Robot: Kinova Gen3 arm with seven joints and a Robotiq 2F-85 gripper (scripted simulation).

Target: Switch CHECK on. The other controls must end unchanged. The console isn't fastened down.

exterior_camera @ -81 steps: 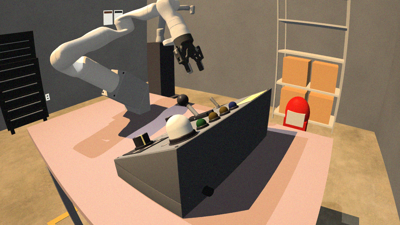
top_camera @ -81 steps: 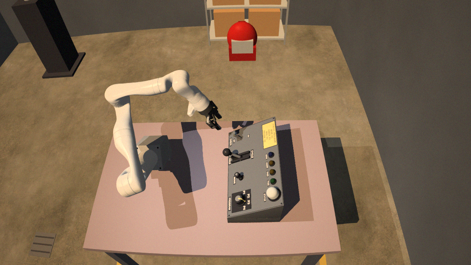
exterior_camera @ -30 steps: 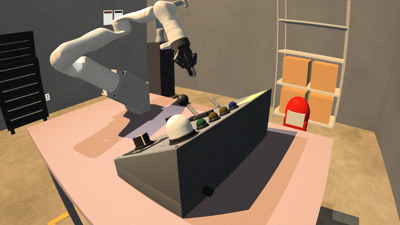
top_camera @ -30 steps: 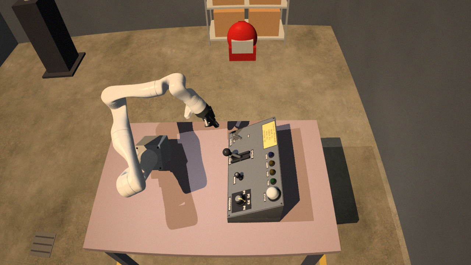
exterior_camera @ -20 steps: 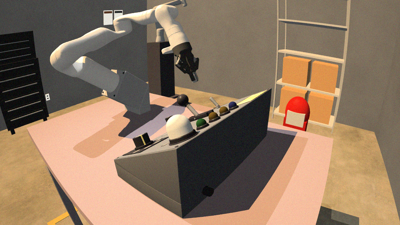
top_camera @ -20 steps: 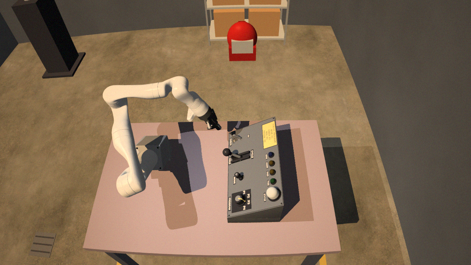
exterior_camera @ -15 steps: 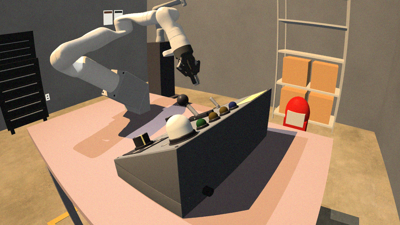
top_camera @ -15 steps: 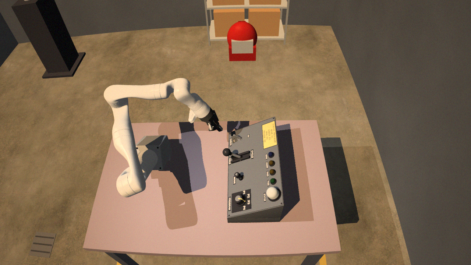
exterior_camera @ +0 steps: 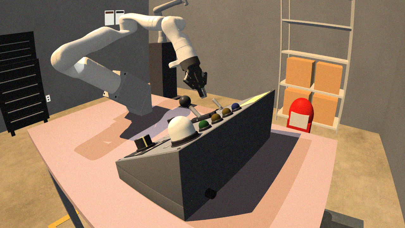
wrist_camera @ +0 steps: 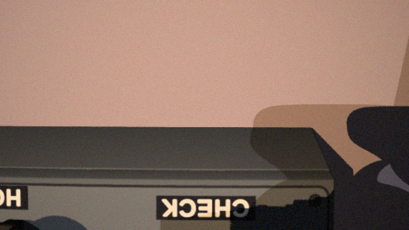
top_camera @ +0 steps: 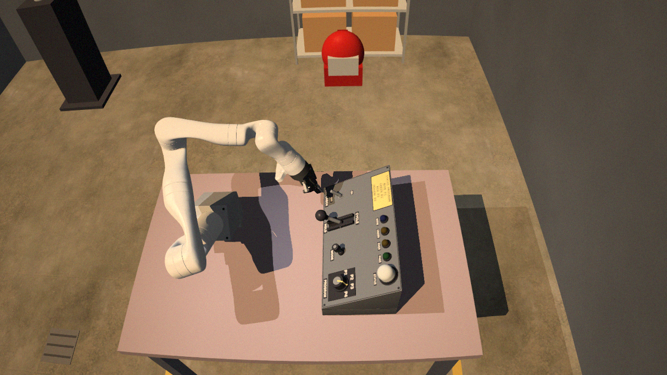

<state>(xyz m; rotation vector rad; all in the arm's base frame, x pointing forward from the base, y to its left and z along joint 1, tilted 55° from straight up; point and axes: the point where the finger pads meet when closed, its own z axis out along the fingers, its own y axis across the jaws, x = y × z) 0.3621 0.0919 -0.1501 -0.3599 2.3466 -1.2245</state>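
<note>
The grey sloped console (top_camera: 361, 242) lies on the pink table. Its CHECK toggle (top_camera: 334, 192) is a small metal lever at the panel's far left corner; it also shows in the exterior view (exterior_camera: 217, 103), leaning up and left. My gripper (top_camera: 317, 188) (exterior_camera: 202, 93) is shut and empty, hovering just left of and slightly above the toggle, apart from it. In the wrist view the CHECK label (wrist_camera: 205, 207) reads upside down at the bottom edge; the toggle and my fingers are out of that frame.
On the panel are a black ball lever (top_camera: 320, 215), a small toggle (top_camera: 336, 247), a rotary program knob (top_camera: 337, 281), several coloured buttons (top_camera: 385, 237) and a white dome (top_camera: 386, 273). My arm's base (top_camera: 219, 219) stands on the table's left.
</note>
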